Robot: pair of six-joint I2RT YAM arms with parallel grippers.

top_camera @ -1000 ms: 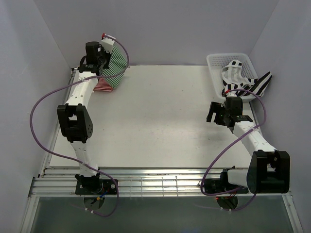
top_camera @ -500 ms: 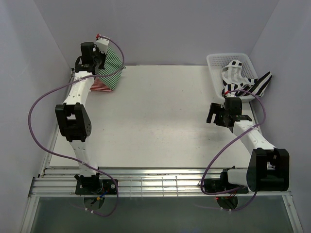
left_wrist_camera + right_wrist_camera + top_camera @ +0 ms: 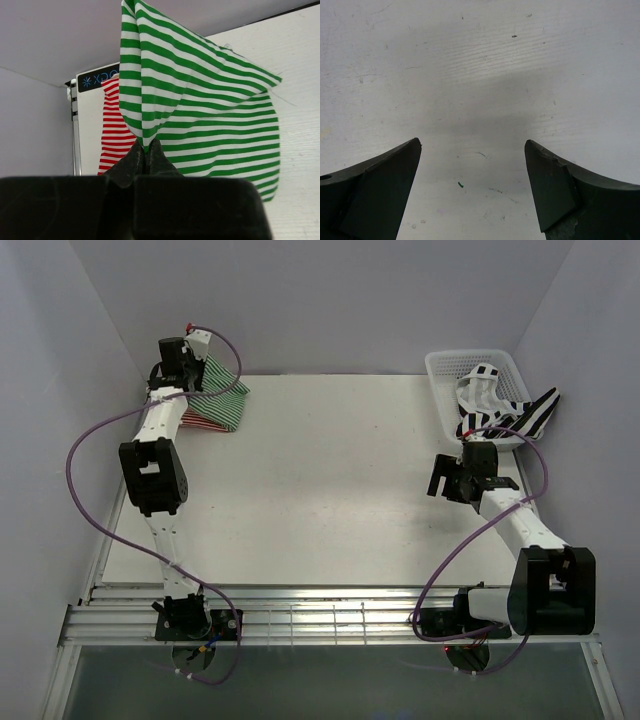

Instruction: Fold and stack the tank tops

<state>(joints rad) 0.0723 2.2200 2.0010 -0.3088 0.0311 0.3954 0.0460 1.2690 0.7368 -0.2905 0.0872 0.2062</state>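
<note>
White table [image 3: 330,490] w/ pale walls on three sides, mostly bare btwn the two arms. At the far left corner the left pincer [image 3: 145,151] is clamped tight on a pinched fold of the green-and-white top [image 3: 200,110]. The cloth rises from the tips and fans out beyond and to the right of them, its lower edge draping to the table. My read: it's gripped by a doubled edge so the fold holds while the cloth is off the table, but not certain. The red-and-white top [image 3: 114,125] lies flat just beyond the tips, a bit to their left, partly hidden behind the green. It's prob the base of the stack, w/ green hung over it to land on top. The two overlap in the wrist view; can't tell if they touch.

Over bare table the right pincer [image 3: 472,145] hovers low, jaws wide apart, nothing btwn them. It looks parked out of the way, since the left arm has the job. Beyond it and to its right the black-and-white top [image 3: 500,405] sits bunched in the white basket [image 3: 436,380], one end spilling over the rim, not folded yet.

Judgement: approx 2 of 3 tops dealt w/, third untouched. Next step as I see it: lower green squarely onto red and let go. Risk: fold springs open or lands skewed
</note>
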